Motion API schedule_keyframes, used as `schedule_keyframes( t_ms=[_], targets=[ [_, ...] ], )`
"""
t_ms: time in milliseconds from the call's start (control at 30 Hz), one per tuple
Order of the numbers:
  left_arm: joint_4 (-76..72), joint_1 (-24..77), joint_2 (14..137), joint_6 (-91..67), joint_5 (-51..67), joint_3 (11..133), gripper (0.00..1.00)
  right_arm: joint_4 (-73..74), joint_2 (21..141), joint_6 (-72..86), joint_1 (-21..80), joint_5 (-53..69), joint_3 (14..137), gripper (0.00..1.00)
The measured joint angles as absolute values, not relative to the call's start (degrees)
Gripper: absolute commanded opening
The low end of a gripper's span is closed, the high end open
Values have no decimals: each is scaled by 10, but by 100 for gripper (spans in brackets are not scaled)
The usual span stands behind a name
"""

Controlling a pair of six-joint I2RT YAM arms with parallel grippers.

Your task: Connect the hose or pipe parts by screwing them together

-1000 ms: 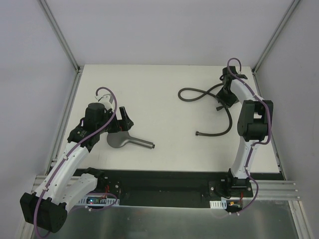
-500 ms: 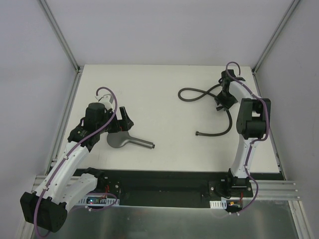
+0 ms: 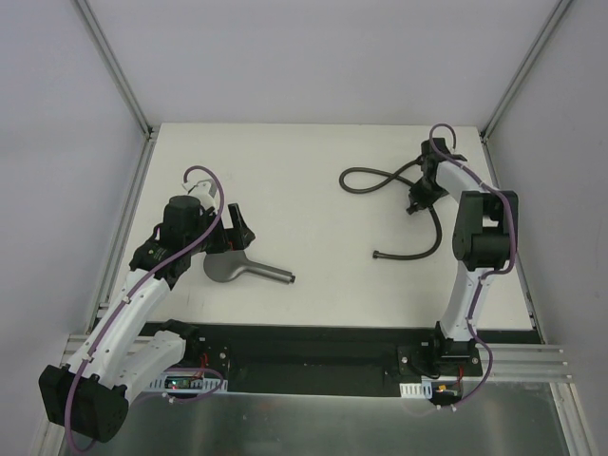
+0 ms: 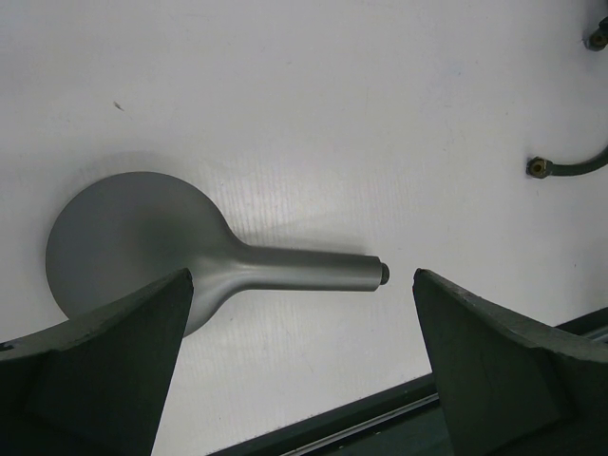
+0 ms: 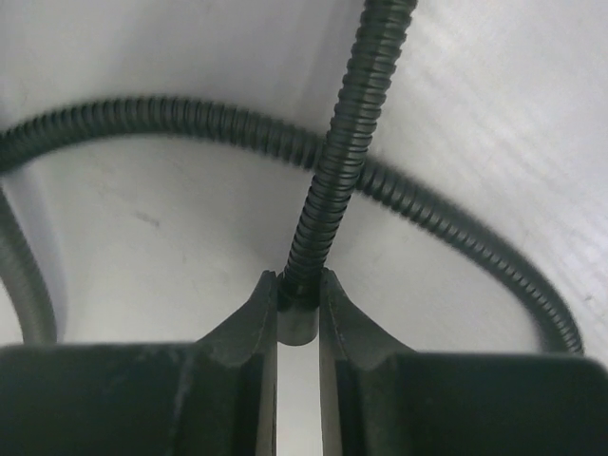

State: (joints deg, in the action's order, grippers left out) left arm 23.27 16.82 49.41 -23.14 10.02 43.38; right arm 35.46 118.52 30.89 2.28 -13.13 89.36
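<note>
The dark grey shower head [image 3: 233,269] lies flat on the white table, handle pointing right; in the left wrist view the shower head [image 4: 161,252] lies just beyond my fingertips. My left gripper [image 3: 231,231] hovers over its round face, jaws wide open and empty. The dark ribbed hose [image 3: 380,180] loops at the back right and curves down to a free end fitting [image 3: 377,255]. My right gripper [image 3: 415,201] is shut on the hose's other end fitting [image 5: 296,318], pinched between both fingertips, with the hose [image 5: 347,142] running away from them.
Aluminium frame posts [image 3: 114,66] and grey walls bound the table. A black strip [image 3: 313,347] runs along the near edge by the arm bases. Two brass-tipped hose bits [image 4: 570,166] show at the right edge of the left wrist view.
My right gripper has closed on the hose's end fitting and shifted slightly downward. The left arm and shower head have not moved.
</note>
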Motion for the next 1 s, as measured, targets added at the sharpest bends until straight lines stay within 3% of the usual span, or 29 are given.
schedule_keyframes(
  t_ms=[167,467,567,700,800,1000],
  targets=[
    [233,168,494,-231,106,434,99,294,1110,322,79,-56,789,6],
    [233,168,494,-231,115,434,99,114,992,490,333,28,586,9],
    [233,168,494,-231,115,434,99,69,992,551,384,22,551,17],
    [233,168,494,-231,115,434,99,17,992,606,438,7,533,51],
    [233,168,494,-231,115,434,99,-18,992,605,447,15,533,65],
    [233,168,494,-232,115,434,99,-47,978,445,403,112,535,68]
  ],
)
